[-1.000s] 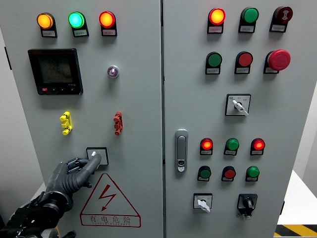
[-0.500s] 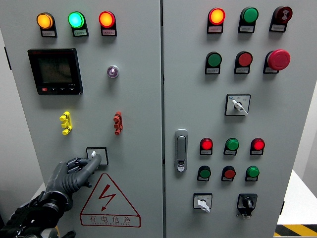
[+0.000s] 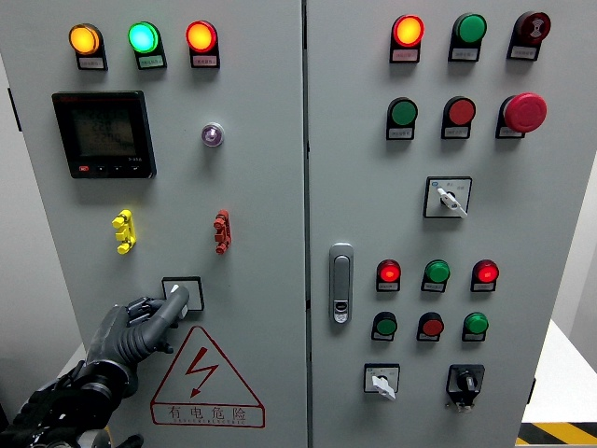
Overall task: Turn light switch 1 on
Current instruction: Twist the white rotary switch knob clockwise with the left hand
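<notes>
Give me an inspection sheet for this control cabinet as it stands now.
Surface: grey cabinet, two doors, shut.
Job's things: switch on lower left door, above the warning triangle.
Clutter: nothing seen.
Hands: left hand has one finger extended, its tip at the switch; right hand not in view.
Cables: nothing seen.
Surroundings: three top-left lamps lit; meter; door handle; red mushroom button.

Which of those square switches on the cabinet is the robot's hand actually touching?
The square switch on the left door, just above the lightning warning triangle. The left hand has a fingertip on it; the other three switches sit on the right door, untouched.
</notes>
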`<state>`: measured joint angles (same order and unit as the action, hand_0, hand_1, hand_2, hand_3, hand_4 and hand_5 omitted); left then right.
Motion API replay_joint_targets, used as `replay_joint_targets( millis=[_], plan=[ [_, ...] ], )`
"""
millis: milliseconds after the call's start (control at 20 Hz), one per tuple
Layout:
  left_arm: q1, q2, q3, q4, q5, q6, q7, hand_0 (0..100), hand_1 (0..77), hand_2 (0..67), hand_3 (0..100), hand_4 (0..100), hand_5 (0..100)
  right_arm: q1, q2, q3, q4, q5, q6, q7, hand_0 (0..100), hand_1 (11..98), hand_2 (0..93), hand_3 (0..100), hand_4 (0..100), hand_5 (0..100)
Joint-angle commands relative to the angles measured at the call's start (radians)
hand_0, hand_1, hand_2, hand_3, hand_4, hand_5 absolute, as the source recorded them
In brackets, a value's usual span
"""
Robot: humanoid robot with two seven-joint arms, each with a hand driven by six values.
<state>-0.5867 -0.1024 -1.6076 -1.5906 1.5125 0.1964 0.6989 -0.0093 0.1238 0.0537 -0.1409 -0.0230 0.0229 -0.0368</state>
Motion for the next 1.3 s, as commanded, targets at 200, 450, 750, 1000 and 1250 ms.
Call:
replay_joint_targets(
  millis=[200, 450, 750, 1000, 1250],
  plan=[
    [0.001, 0.0, 0.0, 0.0, -0.002, 0.0, 0.004, 94, 52.7, 52.9, 82, 99, 71, 0.0, -0.001, 0.0, 0.0, 0.0, 0.0, 0.0, 0, 19.8, 0.0, 20, 19, 10],
    [0.001, 0.0, 0.0, -0.002, -0.002, 0.0, 0.019, 97, 52.9, 53.3, 82, 99, 70, 0.0, 0.0005, 0.0, 0.0, 0.0, 0.0, 0.0, 0, 20.3, 0.0, 20, 19, 10],
    [0.001, 0.001, 0.0, 0.0, -0.002, 0.0, 0.019, 98, 52.7, 53.5, 82, 99, 70, 0.0, 0.0005, 0.0, 0.0, 0.0, 0.0, 0.0, 0, 20.2, 0.0, 20, 19, 10],
    [0.001, 0.0, 0.0, 0.0, -0.002, 0.001, 0.021, 99, 50.4, 54.1, 83, 100, 70, 0.0, 0.0005, 0.0, 0.001, 0.0, 0.0, 0.0, 0, 20.4, 0.0, 20, 19, 10],
    [-0.001, 0.0, 0.0, -0.002, -0.003, 0.0, 0.021, 100, 46.9, 55.3, 84, 100, 69, 0.0, 0.0005, 0.0, 0.0, 0.0, -0.001, 0.0, 0, 19.8, 0.0, 20, 19, 10]
  ],
)
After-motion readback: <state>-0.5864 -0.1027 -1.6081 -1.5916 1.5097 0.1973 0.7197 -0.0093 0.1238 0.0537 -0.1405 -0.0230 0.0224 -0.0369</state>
